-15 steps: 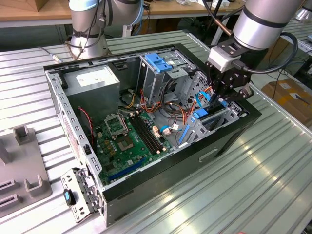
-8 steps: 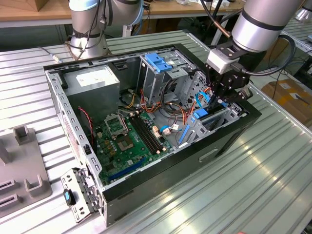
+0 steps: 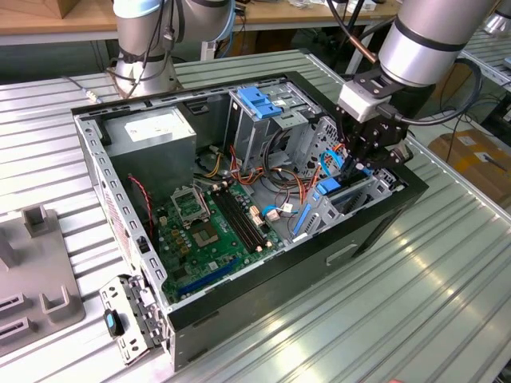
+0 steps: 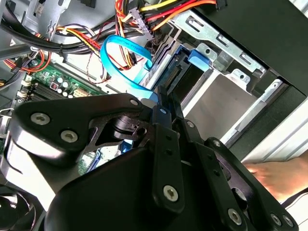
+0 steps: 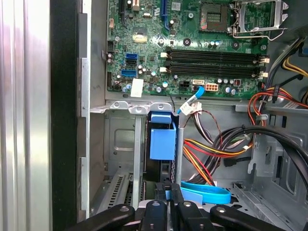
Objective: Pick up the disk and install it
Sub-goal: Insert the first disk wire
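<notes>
**Q:** Where was the disk?

**A:** My tool (image 3: pixel 357 163) was down in the computer case (image 3: pixel 239 319) at the drive bay (image 5: pixel 120 144), fingers (image 5: pixel 166 192) pinched together on the disk (image 5: pixel 162 139), which stood on edge in its slot beside the motherboard (image 5: pixel 192 43).

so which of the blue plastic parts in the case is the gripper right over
The blue bracket in the bay at the case's front corner, under the gripper; the blue handle tops the tall cage farther back.
</notes>
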You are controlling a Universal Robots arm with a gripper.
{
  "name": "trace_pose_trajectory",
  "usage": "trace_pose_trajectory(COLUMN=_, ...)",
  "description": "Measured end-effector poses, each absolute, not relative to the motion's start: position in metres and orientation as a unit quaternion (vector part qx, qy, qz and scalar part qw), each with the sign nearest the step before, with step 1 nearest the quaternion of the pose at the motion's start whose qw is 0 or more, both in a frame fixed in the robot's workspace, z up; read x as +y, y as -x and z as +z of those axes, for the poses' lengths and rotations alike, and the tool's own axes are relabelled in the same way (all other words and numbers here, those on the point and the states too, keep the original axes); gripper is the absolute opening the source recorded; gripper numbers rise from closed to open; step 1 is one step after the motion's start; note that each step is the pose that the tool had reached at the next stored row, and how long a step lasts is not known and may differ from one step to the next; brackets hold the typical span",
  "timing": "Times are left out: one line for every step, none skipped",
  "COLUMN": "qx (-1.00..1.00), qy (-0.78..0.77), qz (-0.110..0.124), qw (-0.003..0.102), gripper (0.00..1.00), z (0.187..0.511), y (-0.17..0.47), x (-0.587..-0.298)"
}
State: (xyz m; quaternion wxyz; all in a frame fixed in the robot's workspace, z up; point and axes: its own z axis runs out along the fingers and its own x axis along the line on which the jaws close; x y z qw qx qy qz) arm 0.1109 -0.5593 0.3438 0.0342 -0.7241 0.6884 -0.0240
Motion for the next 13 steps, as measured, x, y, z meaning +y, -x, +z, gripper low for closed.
trace_pose_trajectory(qx=0.688, qy=0.724, qz=-0.024, qw=0.034, gripper=0.16, z=0.3436, y=-0.1109, x=-0.5593)
trace_pose_trajectory(qx=0.688, qy=0.724, qz=-0.024, qw=0.034, gripper=0.16, z=0.3436, y=-0.1109, x=-0.5593)
trace_pose_trajectory(qx=0.688, qy=0.724, qz=-0.024, qw=0.034, gripper=0.16, z=0.3436, y=-0.1109, x=-0.5593)
trace_pose_trajectory(qx=0.688, qy=0.724, qz=-0.024, qw=0.034, gripper=0.16, z=0.3436, y=-0.1109, x=-0.5593)
trace_pose_trajectory(qx=0.688, qy=0.724, qz=-0.024, qw=0.035, gripper=0.17, z=0.3433, y=-0.1109, x=-0.5593)
trace_pose_trajectory(qx=0.688, qy=0.724, qz=-0.024, qw=0.035, gripper=0.17, z=0.3433, y=-0.1109, x=-0.5593)
trace_pose_trajectory(qx=0.688, qy=0.724, qz=-0.024, qw=0.035, gripper=0.17, z=0.3432, y=-0.1109, x=-0.5593)
trace_pose_trajectory(qx=0.688, qy=0.724, qz=-0.024, qw=0.034, gripper=0.23, z=0.3434, y=-0.1109, x=-0.5593)
trace_pose_trajectory(qx=0.688, qy=0.724, qz=-0.024, qw=0.034, gripper=0.29, z=0.3435, y=-0.1109, x=-0.5593)
trace_pose_trajectory(qx=0.688, qy=0.724, qz=-0.024, qw=0.034, gripper=0.29, z=0.3435, y=-0.1109, x=-0.5593)
trace_pose_trajectory(qx=0.688, qy=0.724, qz=-0.024, qw=0.034, gripper=0.29, z=0.3440, y=-0.1109, x=-0.5593)
trace_pose_trajectory(qx=0.688, qy=0.724, qz=-0.024, qw=0.034, gripper=0.29, z=0.3454, y=-0.1109, x=-0.5593)
trace_pose_trajectory(qx=0.688, qy=0.724, qz=-0.024, qw=0.034, gripper=0.29, z=0.3476, y=-0.1109, x=-0.5593)
